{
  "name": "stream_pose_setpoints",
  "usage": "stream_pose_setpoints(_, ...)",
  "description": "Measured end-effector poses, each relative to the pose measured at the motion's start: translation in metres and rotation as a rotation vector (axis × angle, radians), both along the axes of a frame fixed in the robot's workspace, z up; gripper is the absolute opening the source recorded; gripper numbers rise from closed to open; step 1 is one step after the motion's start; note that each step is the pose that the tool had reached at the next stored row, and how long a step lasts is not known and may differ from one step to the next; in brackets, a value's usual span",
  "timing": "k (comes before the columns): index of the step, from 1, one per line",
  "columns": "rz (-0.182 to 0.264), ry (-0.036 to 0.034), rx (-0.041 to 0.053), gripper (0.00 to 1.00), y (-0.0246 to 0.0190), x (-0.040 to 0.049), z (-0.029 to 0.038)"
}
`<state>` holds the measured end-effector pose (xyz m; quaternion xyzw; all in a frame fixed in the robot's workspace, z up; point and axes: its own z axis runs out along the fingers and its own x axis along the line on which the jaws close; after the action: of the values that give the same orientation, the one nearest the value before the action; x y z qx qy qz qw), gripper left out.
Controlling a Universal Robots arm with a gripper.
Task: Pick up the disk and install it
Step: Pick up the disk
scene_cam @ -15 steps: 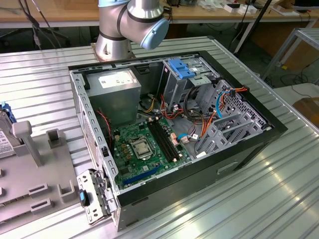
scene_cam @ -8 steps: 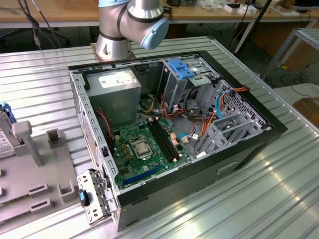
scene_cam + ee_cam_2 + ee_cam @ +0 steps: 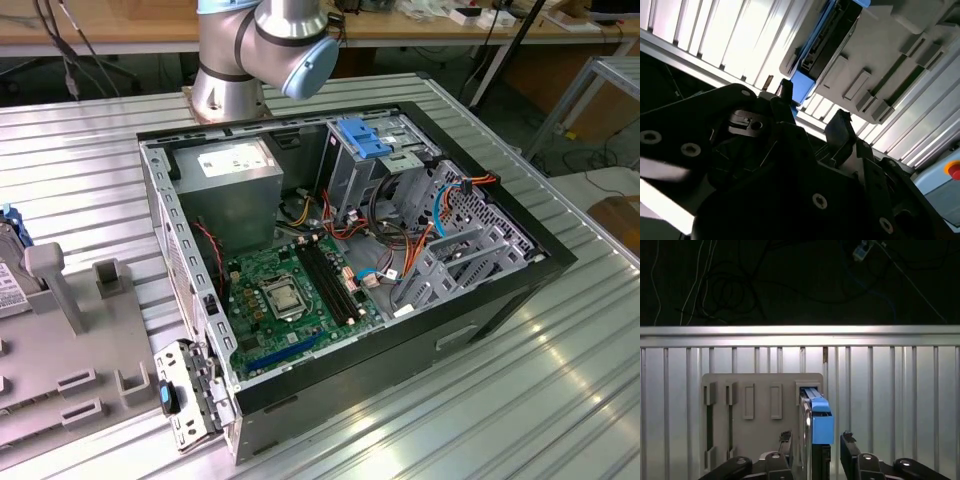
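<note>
The disk stands on edge in a slot of the grey fixture plate, its bright blue rail facing the camera. My gripper is open, one black fingertip on each side of the disk's near end, with a gap between each pad and the disk. In the second wrist view the gripper hovers close to the disk's blue end tab, and the fixture lies beyond. In the exterior view the disk is at the far left edge, on the grey fixture.
An open computer case lies on the ribbed metal table, showing the green motherboard, a grey power-supply box and a silver drive cage with a blue latch. The arm's base stands behind the case.
</note>
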<state>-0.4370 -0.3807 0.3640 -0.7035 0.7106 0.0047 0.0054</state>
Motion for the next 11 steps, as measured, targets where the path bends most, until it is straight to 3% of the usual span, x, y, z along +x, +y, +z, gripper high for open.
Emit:
stream_pose_setpoints(1, 0.000, 0.0000, 0.0000, 0.49, 0.0000, 0.0000, -0.0017)
stream_pose_setpoints(6, 0.000, 0.0001, -0.0007, 0.69, 0.0000, 0.0000, -0.0131)
stream_pose_setpoints(11, 0.000, 0.0005, -0.0007, 0.69, 0.0000, 0.0000, -0.0260)
